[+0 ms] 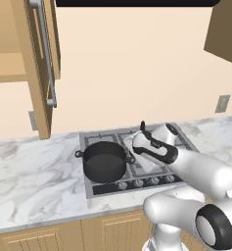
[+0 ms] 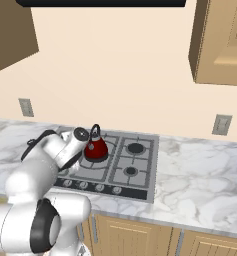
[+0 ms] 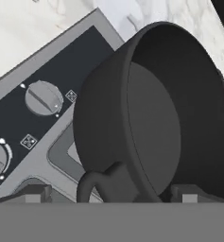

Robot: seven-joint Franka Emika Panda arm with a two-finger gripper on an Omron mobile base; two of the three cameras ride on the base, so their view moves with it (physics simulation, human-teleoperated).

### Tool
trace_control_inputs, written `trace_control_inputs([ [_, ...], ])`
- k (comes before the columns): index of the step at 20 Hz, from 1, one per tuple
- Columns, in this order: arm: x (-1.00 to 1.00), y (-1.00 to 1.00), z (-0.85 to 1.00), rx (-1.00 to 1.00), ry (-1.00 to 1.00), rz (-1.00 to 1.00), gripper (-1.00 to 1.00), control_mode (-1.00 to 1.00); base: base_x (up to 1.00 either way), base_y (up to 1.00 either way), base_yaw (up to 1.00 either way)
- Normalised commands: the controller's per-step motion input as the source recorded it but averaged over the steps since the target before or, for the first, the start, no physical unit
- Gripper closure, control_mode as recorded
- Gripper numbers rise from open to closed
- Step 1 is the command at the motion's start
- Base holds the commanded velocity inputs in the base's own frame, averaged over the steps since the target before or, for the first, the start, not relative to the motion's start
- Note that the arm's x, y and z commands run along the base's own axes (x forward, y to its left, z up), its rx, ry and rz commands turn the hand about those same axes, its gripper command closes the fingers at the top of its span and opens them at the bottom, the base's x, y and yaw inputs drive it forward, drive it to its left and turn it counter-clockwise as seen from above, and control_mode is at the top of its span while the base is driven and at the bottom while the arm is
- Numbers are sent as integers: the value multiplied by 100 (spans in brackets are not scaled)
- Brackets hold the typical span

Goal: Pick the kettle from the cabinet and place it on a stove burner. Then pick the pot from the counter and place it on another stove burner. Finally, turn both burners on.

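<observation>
The gripper (image 3: pixel 111 194) stands wide open right over the pot's near loop handle (image 3: pixel 101 182), gripping nothing. The pot (image 1: pixel 104 161) sits on the front left burner just behind the knobs (image 1: pixel 138 183), and further back the kettle (image 2: pixel 95 147) rests on the middle burner.

No legible text; only small burner-layout symbols beside the knobs (image 3: pixel 43 98) on the cooktop (image 3: pixel 61 56).
</observation>
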Motion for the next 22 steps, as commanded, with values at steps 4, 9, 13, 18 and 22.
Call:
trace_control_inputs([
  [4,-33,-1,0,-6,0,0,-100,-100,0,0,0],
  [9,-36,-3,8,-7,0,0,-100,-100,0,0,0],
  [13,-35,-10,10,-11,0,0,-100,-100,0,0,0],
  [18,-34,-16,16,-13,0,0,-100,-100,0,0,0],
  [22,-27,-20,17,-14,0,0,-100,-100,0,0,0],
])
